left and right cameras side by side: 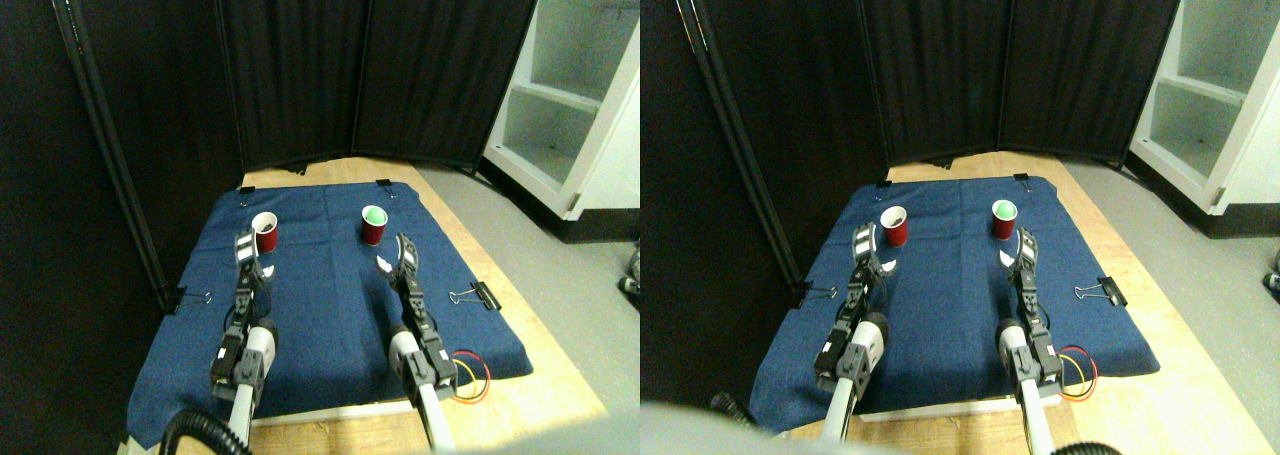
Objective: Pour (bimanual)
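left manipulator [240,350] pale, black joints | right manipulator [420,350] pale, red-yellow wires | dark grippers

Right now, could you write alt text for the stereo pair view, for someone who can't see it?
Two robot arms reach across a blue cloth toward two upright red cups: the left tool beside the left cup, the right tool just short of the right cup, which holds something green. Black curtains stand behind.

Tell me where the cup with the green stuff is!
The cup with green inside stands on the far right part of the blue cloth, just beyond the right gripper.
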Controlling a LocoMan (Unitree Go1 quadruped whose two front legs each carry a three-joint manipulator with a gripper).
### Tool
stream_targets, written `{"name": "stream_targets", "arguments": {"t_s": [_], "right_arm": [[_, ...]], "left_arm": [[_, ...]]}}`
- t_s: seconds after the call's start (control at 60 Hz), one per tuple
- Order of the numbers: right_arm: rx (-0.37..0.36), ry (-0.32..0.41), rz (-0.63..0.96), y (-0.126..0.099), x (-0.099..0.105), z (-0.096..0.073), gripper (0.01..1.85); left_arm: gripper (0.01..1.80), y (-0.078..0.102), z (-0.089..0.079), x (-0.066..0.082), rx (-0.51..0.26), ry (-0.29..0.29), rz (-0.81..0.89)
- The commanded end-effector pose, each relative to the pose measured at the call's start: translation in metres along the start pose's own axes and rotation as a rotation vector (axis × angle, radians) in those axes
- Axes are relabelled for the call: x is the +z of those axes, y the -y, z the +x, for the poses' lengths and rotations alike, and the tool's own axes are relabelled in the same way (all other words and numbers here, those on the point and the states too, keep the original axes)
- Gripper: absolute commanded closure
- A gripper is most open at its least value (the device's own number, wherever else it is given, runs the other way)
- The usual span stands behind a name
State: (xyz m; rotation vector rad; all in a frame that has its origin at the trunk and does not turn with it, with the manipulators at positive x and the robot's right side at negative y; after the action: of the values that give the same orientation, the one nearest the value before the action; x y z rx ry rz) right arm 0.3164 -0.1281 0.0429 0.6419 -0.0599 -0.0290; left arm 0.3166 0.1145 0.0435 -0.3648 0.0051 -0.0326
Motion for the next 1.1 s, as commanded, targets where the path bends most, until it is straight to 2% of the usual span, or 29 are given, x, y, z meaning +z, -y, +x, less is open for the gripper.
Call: {"name": "stream_targets", "arguments": {"t_s": [0.017,0.05,0.183,0.283,0.45,0.55,0.617,0.7,0.767,0.833,0.9,0.967,1.1], "right_arm": [[-0.027,0.027,0.069,-0.009,0.007,0.004,1.31],[0.005,0.026,0.084,-0.008,0.008,0.007,1.29],[-0.026,0.024,0.184,-0.007,0.009,0.014,1.26],[-0.105,0.034,0.364,-0.001,0.009,0.023,1.22],[-0.140,0.029,0.505,0.012,0.005,0.032,1.13],[-0.158,0.039,0.544,0.017,0.002,0.035,1.16],[-0.141,0.044,0.557,0.023,0.000,0.039,1.22],[-0.160,0.050,0.608,0.027,-0.001,0.040,1.23],[-0.168,0.042,0.699,0.031,-0.004,0.043,1.20],[-0.157,0.026,0.727,0.033,-0.005,0.045,1.16],[-0.155,0.024,0.781,0.034,-0.007,0.047,1.13],[-0.155,0.026,0.788,0.034,-0.008,0.049,1.12],[-0.162,0.026,0.840,0.035,-0.011,0.055,1.11]], "left_arm": [[1.06,0.006,0.007,0.003,0.015,0.031,-0.048],[1.04,0.007,0.009,0.003,0.020,0.036,-0.077],[1.03,0.009,0.015,0.003,0.053,0.055,-0.169],[1.03,0.010,0.021,0.001,0.074,0.074,-0.324],[1.08,0.006,0.029,-0.004,0.147,0.105,-0.491],[1.03,-0.003,0.035,-0.007,0.187,0.105,-0.541],[1.04,-0.011,0.038,-0.011,0.206,0.116,-0.572],[1.08,-0.018,0.039,-0.014,0.227,0.128,-0.599],[1.04,-0.023,0.041,-0.015,0.273,0.155,-0.692],[1.00,-0.028,0.043,-0.016,0.285,0.159,-0.742],[1.05,-0.035,0.047,-0.017,0.305,0.163,-0.792],[1.13,-0.039,0.049,-0.019,0.314,0.164,-0.813],[1.05,-0.048,0.054,-0.024,0.326,0.159,-0.835]]}}
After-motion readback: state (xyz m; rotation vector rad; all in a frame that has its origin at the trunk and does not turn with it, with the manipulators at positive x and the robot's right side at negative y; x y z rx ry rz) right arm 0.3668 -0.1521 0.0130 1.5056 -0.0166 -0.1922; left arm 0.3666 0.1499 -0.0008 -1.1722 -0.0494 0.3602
